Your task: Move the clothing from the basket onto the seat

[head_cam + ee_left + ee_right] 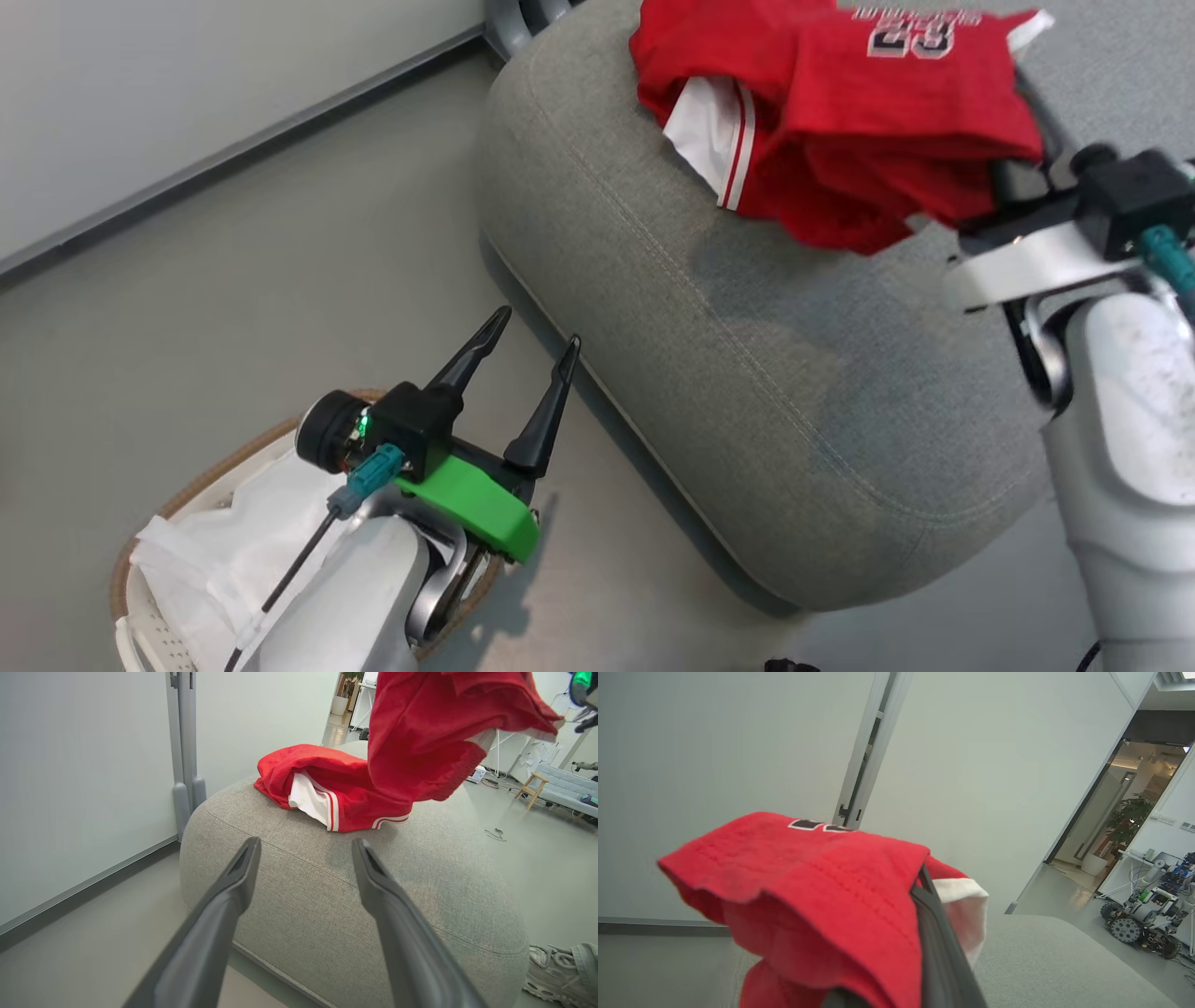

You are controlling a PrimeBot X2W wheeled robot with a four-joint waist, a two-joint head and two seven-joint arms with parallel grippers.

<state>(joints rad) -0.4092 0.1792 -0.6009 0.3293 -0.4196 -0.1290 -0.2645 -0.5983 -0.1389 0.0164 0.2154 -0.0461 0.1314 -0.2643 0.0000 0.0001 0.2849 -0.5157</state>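
The grey seat point(747, 373) takes up the middle of the head view. One red garment with a white striped panel point(709, 93) lies on its far end. A second red garment printed "23" point(896, 103) hangs just above the seat, draped over my right gripper point(924, 891), which is shut on it. That hanging cloth point(434, 732) dangles over the lying garment point(327, 788) in the left wrist view. My left gripper point(537, 341) is open and holds nothing, over the floor between the seat and the basket point(243, 448). Inside the basket I see its white liner point(224, 541).
A pale wall with a grey baseboard runs along the left, and a grey post point(187, 765) stands at the seat's far corner. A shoe point(560, 970) rests on the floor by the seat's near right corner. Another wheeled robot point(1139, 914) stands in the room beyond.
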